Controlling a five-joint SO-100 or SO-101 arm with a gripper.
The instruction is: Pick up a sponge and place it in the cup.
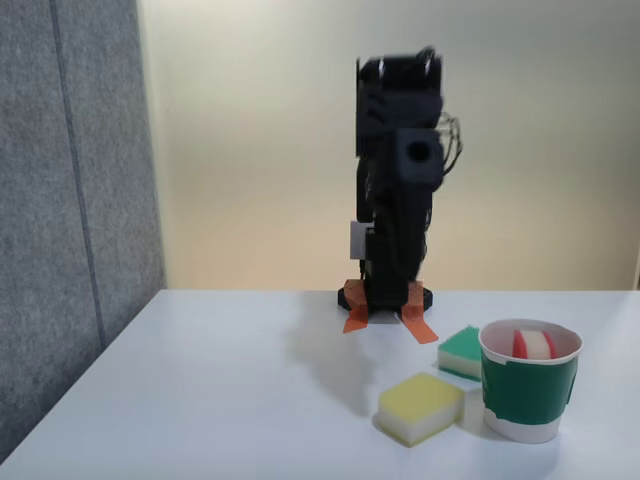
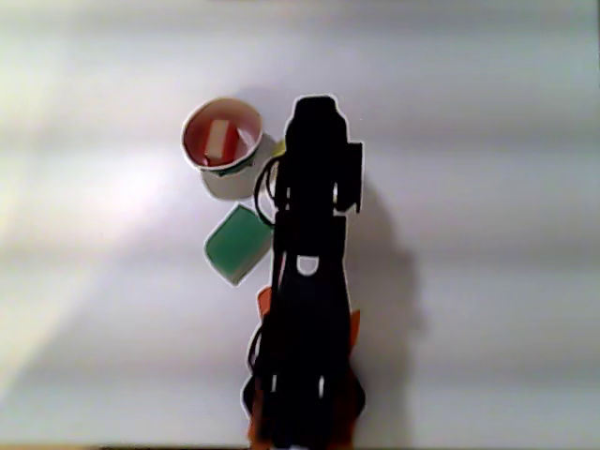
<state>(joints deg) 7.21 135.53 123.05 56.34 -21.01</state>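
Pincer (image 1: 415, 155) folded high on raised arm above counter (image 1: 220, 380); opening cannot be told, nothing seen held. Sponge (image 1: 533, 345) stands on edge inside cup (image 1: 528, 395). Placement looks complete; best step: park arm clear of cup.

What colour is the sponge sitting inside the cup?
Red on one side and whitish on the other; the sponge in the green cup shows best in the fixed view.

We see the sponge (image 1: 533, 345) inside the cup (image 1: 529, 392); two other sponges (image 1: 420, 407) lie beside it on the surface (image 1: 220, 400).
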